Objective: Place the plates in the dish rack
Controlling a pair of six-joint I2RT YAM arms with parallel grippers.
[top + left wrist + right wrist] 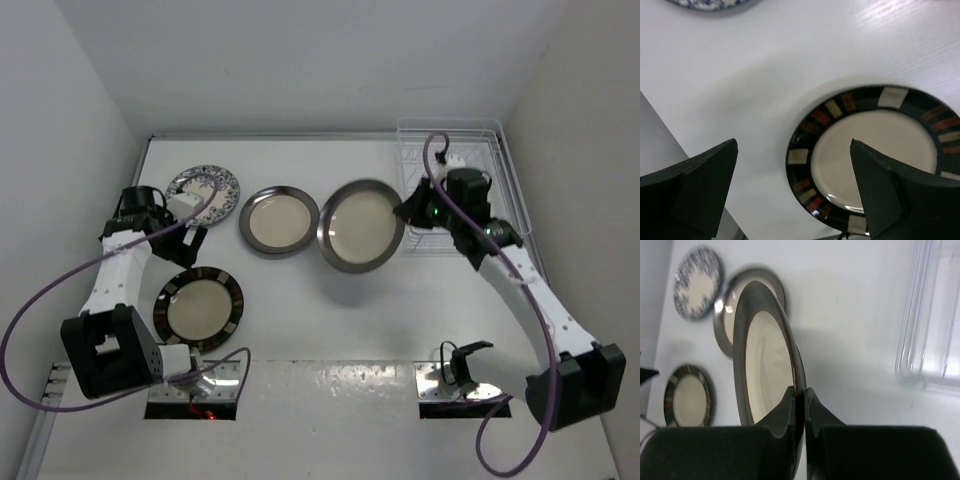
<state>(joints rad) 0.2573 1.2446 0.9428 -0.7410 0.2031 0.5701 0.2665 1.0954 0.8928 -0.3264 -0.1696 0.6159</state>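
Right gripper [800,400] pinched on plate [765,355] rim, just left of dish rack [460,125]; left gripper [794,145] far left, jaws wide.

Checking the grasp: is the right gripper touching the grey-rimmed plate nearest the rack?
Touching. Right wrist view shows the right gripper with jaws shut on the rim of the grey-rimmed plate.

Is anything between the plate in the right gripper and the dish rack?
Nothing visible does. The right gripper clamps the grey-rimmed plate by its rim, and only bare table lies between it and the dish rack.
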